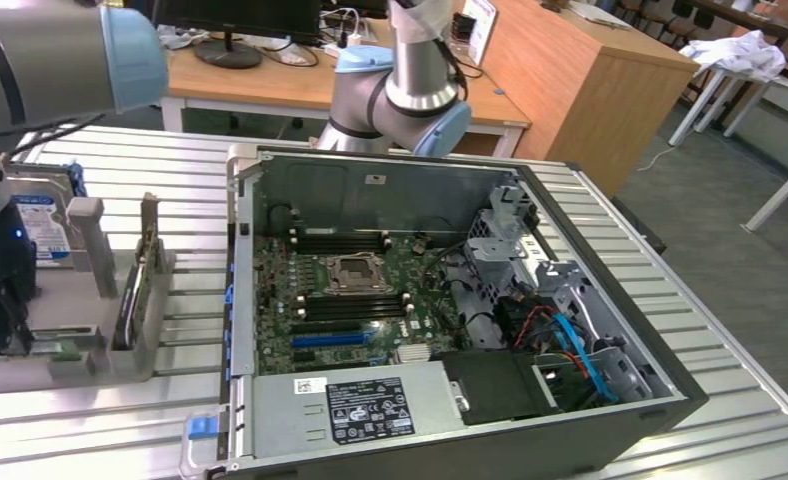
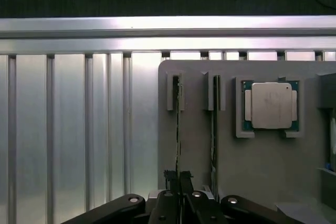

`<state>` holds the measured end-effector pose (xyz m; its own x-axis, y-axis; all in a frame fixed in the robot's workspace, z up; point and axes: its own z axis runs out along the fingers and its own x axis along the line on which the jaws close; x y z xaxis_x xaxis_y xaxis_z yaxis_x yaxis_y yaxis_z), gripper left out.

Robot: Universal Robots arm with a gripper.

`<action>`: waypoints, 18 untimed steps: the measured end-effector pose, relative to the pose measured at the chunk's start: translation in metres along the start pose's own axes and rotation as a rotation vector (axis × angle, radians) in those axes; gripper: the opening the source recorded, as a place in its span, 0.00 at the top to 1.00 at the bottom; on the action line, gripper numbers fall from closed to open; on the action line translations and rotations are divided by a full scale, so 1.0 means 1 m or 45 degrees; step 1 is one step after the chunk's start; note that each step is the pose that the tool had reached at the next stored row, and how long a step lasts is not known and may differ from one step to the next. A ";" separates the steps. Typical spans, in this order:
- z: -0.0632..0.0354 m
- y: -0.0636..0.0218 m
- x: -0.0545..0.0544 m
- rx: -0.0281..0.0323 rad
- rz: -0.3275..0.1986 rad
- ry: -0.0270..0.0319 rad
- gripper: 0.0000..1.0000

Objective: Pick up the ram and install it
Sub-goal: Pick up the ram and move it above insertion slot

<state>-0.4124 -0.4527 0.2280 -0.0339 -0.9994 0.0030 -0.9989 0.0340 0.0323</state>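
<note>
The ram (image 2: pixel 178 124) is seen edge-on, standing on its long edge in the slot nearest the side edge of a grey holder (image 2: pixel 252 166). It is pinched by the gripper (image 2: pixel 177 176), whose jaws are closed against both its faces. A second memory stick (image 2: pixel 214 129) is held in the neighbouring slot. A processor (image 2: pixel 271 105) is seated in a recess beyond that. The holder is carried by a ribbed aluminium table (image 2: pixel 68 129).
</note>
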 end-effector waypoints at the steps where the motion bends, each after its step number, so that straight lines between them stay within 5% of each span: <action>1: -0.0045 0.0002 0.000 0.0000 0.000 -0.0004 0.88; 13: -0.0592 0.0017 0.000 -0.0002 -0.001 -0.0020 0.88; 18: -0.0821 -0.0052 0.000 -0.0001 -0.001 -0.0040 0.88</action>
<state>-0.4046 -0.4527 0.3099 -0.0335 -0.9994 -0.0002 -0.9989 0.0335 0.0325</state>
